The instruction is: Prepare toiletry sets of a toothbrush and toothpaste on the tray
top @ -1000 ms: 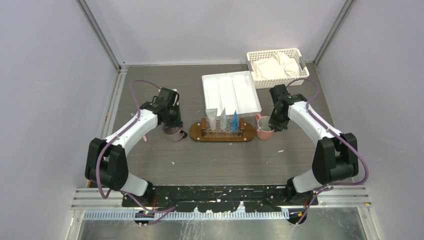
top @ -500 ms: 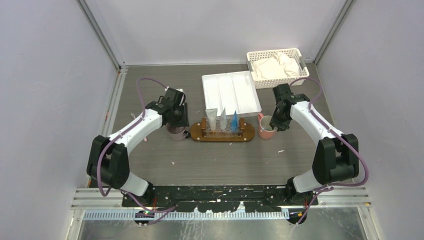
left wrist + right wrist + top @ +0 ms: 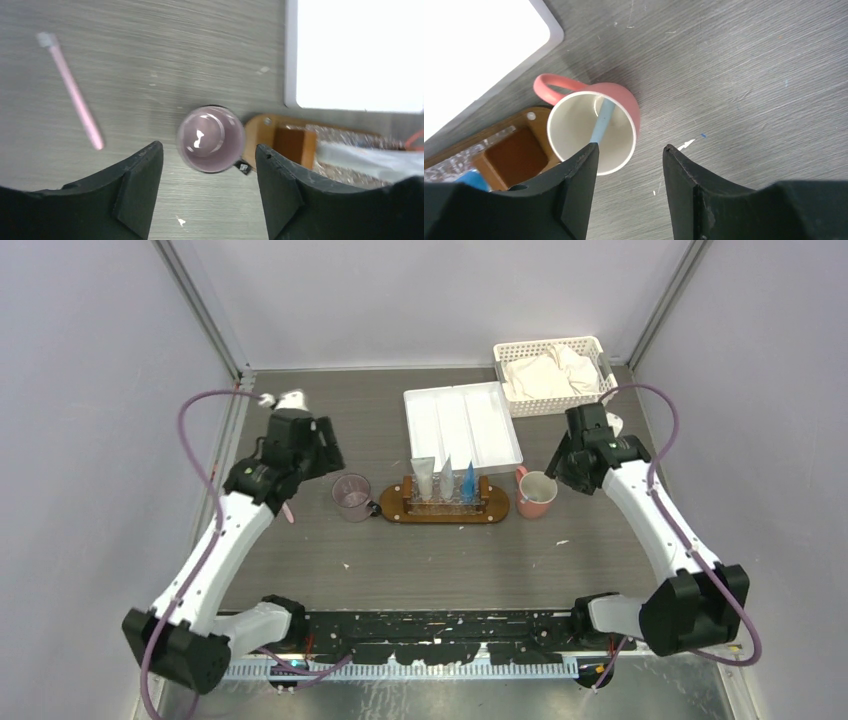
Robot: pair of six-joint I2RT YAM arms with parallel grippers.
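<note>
Both arms are pulling back and up, the left gripper [image 3: 207, 155] gaping over the purple cup [image 3: 210, 137] and the right gripper [image 3: 630, 150] gaping over the pink mug [image 3: 624, 100]. Toothpaste tubes [image 3: 445, 478] are standing on the wooden tray [image 3: 395, 508]. A pink toothbrush [image 3: 75, 95] is lying unplaced on the tabletop [image 3: 450, 560], left.

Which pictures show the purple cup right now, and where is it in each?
Top external: purple cup left of centre, just off the left end of the wooden tray.
Left wrist: cup at picture centre, seen from above, with the tray end to its right.
Right wrist: not in it; only the pink mug shows there.
Shared landmark: the wooden tray, visible in all three views.
</note>
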